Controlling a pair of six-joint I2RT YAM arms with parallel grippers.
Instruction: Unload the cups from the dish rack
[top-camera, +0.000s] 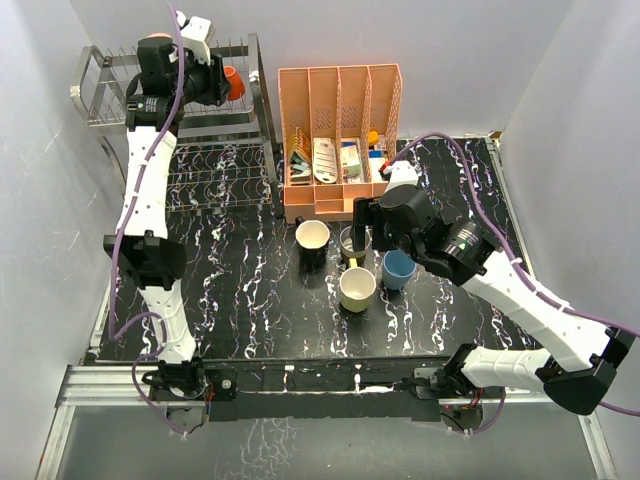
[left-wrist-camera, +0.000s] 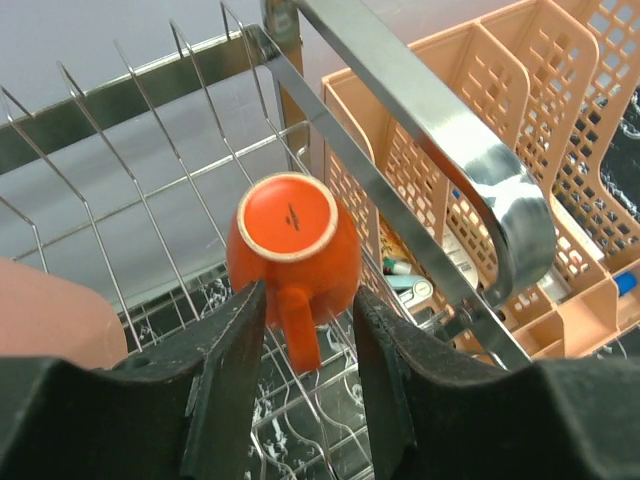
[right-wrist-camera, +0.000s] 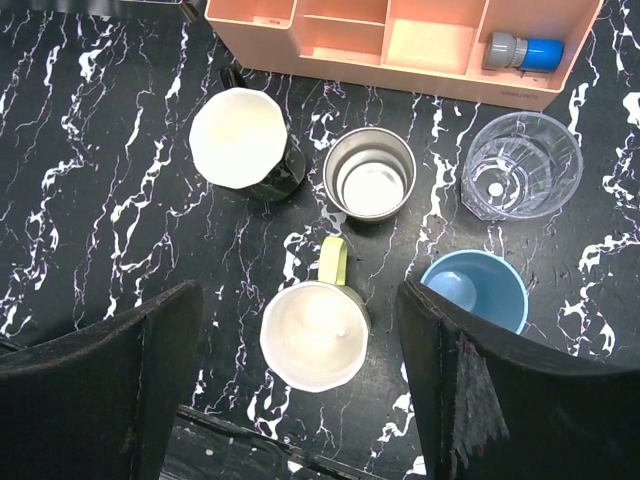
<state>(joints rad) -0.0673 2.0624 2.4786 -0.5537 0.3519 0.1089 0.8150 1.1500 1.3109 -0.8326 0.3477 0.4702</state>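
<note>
Orange cup (left-wrist-camera: 292, 245) sits in the upper tier of the dish rack (left-wrist-camera: 420, 130), at the far left corner of the bench (top-camera: 230, 300). My left end effector (left-wrist-camera: 308, 292) is narrow around its handle; whether it grips, I cannot tell. My right end effector (right-wrist-camera: 298, 295) gapes wide and empty over the pale yellow mug (right-wrist-camera: 315, 335) mid-bench.

Rack bar (left-wrist-camera: 450, 150) seemingly tight beside cup (left-wrist-camera: 295, 245)

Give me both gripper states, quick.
Left gripper: fingers straddle the handle of the orange cup; whether it grips cannot be told.
Right gripper: open, holding nothing.
</note>
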